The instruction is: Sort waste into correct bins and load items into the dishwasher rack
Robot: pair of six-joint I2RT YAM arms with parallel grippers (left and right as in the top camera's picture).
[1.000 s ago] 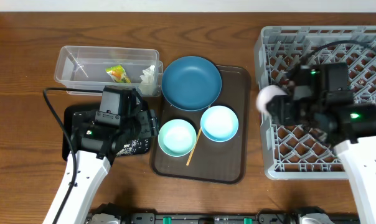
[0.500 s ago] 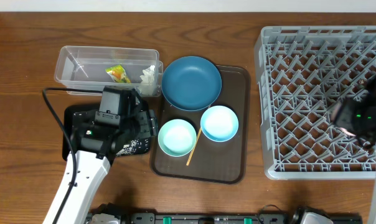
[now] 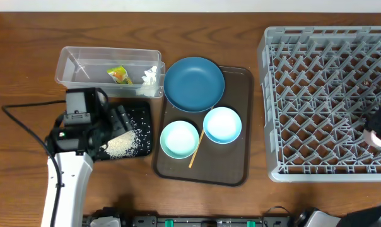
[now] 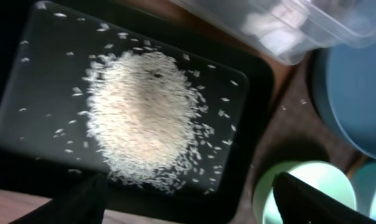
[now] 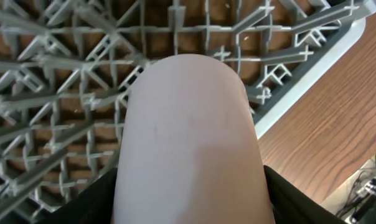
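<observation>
The grey dishwasher rack (image 3: pixel 326 101) fills the right side. My right gripper (image 3: pixel 378 126) is shut on the pinkish-white cup (image 3: pixel 373 137) over the rack's front right part; in the right wrist view the cup (image 5: pixel 188 143) sits between the fingers above the lattice (image 5: pixel 70 87). My left gripper (image 3: pixel 121 120) is open and empty over the black tray (image 3: pixel 146 108), which holds a pile of rice (image 3: pixel 120 145) (image 4: pixel 141 118). The clear tub (image 3: pixel 74 63) holds the yellow wrapper (image 3: pixel 118 74) and tissue (image 3: pixel 151 75). The dark blue dish (image 3: pixel 193 83), light blue bowl (image 3: pixel 222 124), mint bowl (image 3: pixel 179 139) and chopstick (image 3: pixel 195 151) lie on the brown tray (image 3: pixel 238 170).
The left arm's black cable (image 3: pixel 23 123) loops over the table at the left. In the left wrist view the tub (image 4: pixel 281 25), blue dish (image 4: pixel 356 87) and mint bowl (image 4: pixel 300 193) lie right of the black tray. Bare wood (image 5: pixel 325 137) lies beyond the rack's edge.
My right gripper has carried the cup from the rack's left side to its front right part. My left arm has drawn back to the left, uncovering the rice in the black tray.
</observation>
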